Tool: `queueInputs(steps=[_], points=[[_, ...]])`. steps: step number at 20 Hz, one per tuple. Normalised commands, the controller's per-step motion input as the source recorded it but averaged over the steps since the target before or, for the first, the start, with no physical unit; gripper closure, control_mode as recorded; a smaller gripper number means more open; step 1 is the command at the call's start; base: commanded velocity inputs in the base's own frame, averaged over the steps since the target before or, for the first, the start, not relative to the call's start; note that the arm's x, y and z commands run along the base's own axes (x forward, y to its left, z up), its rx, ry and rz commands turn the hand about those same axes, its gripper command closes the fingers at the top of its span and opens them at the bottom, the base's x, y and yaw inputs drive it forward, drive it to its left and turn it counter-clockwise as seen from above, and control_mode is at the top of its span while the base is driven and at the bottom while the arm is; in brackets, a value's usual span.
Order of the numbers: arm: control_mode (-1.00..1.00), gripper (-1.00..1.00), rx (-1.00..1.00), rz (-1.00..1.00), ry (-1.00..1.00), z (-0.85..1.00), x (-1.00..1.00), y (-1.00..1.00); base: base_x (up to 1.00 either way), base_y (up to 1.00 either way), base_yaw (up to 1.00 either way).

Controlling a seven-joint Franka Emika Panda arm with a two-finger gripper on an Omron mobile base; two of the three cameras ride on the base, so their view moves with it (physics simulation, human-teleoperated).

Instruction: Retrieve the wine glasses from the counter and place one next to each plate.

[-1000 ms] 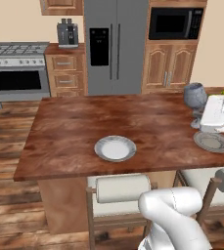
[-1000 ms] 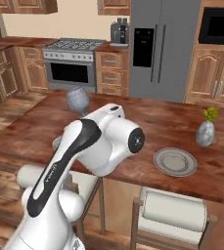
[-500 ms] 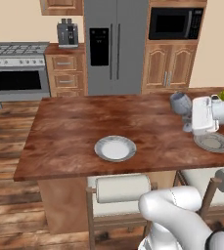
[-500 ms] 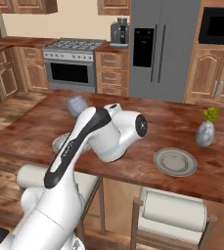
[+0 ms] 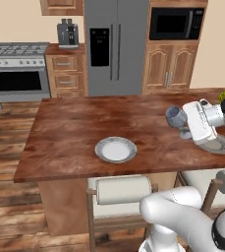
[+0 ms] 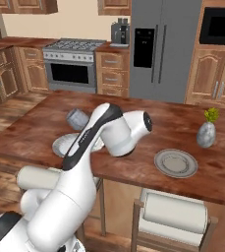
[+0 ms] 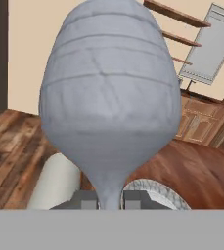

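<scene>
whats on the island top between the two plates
Bare wood in the left base view, from the near plate to the far plate; the held wine glass hangs above it.

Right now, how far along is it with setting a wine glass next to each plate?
Done: no glass stands beside either plate yet. In hand: the gripper is shut on the stem of one wine glass, carried over the island between the two plates. Left: set it beside a plate, either the left plate or the right plate, then fetch the second glass for the other plate.
</scene>
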Motion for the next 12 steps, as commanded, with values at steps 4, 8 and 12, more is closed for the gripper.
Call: queueInputs(steps=[4, 8, 12], points=[[-1.00, 1.00, -0.08, 0.06, -0.01, -0.15, 0.33, 0.09, 0.00, 0.00, 0.00], [-1.00, 1.00, 0.00, -0.02, 0.01, -0.08, 0.42, 0.41, 0.00, 0.00, 0.00], [-1.00, 1.00, 0.00, -0.09, 0.01, -0.17, 0.43, 0.35, 0.00, 0.00, 0.00]])
